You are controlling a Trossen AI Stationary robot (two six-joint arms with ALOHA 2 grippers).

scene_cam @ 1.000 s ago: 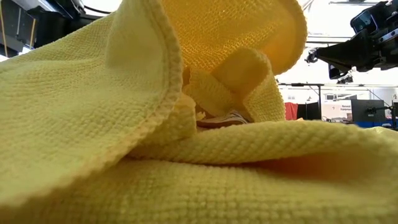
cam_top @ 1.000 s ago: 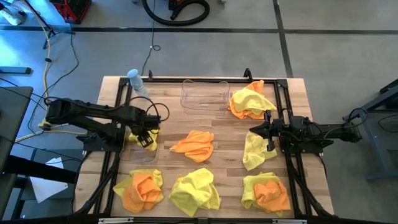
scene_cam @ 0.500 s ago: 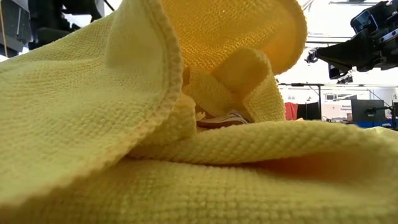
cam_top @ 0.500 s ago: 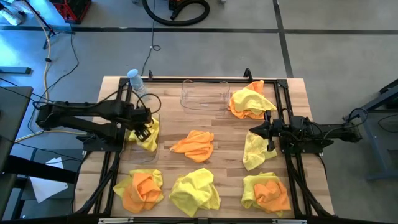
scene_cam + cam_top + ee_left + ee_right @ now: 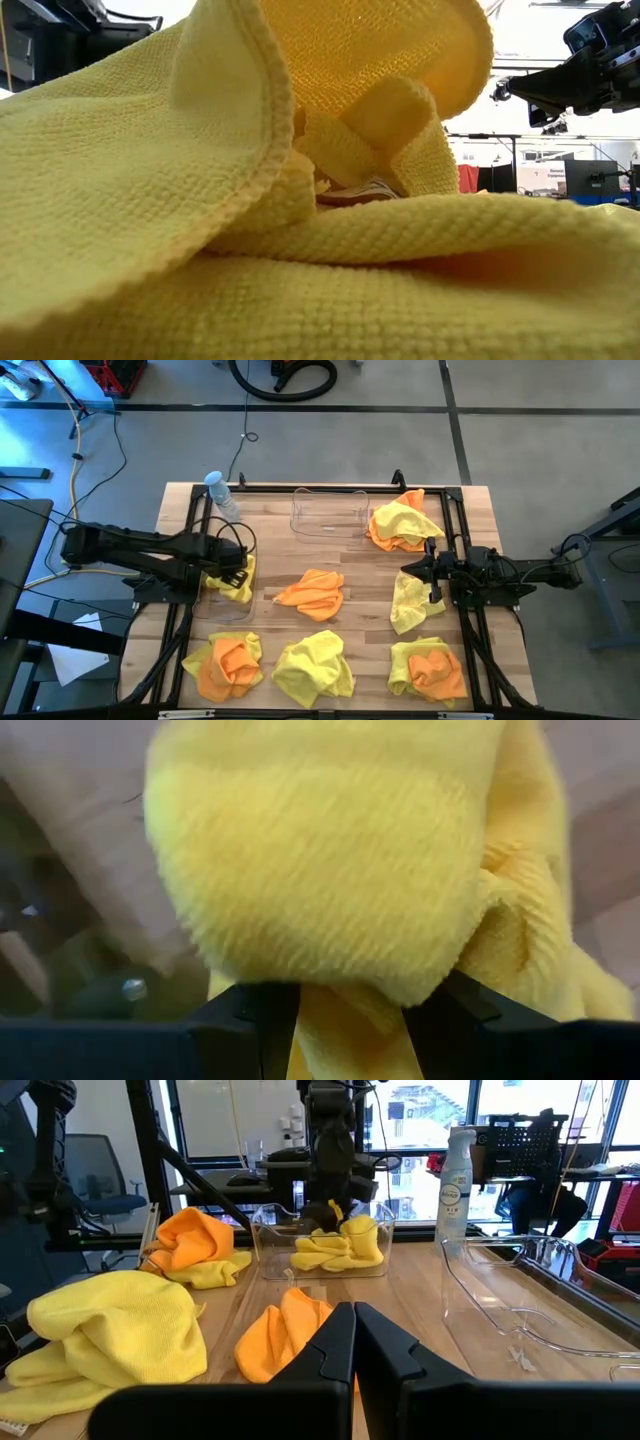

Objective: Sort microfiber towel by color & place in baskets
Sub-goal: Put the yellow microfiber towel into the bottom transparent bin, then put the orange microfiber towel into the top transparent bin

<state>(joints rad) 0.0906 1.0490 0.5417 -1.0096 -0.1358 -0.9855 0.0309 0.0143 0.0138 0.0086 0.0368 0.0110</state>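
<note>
Yellow towel (image 5: 240, 577), pinched by left gripper (image 5: 237, 572) over left basket (image 5: 222, 607): release only once you're inside its walls; right gripper (image 5: 432, 572) pressed together, idle.

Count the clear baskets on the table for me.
2. One basket stands empty at the table's far edge, centre. The other basket, on the left side, holds a yellow towel gripped by the left gripper.

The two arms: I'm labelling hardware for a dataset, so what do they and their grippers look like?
Both are dark, slim, jointed arms with thin black cables looping along them. The left gripper and right gripper each end in two flat black fingers with angular edges. No markings are visible.
</note>
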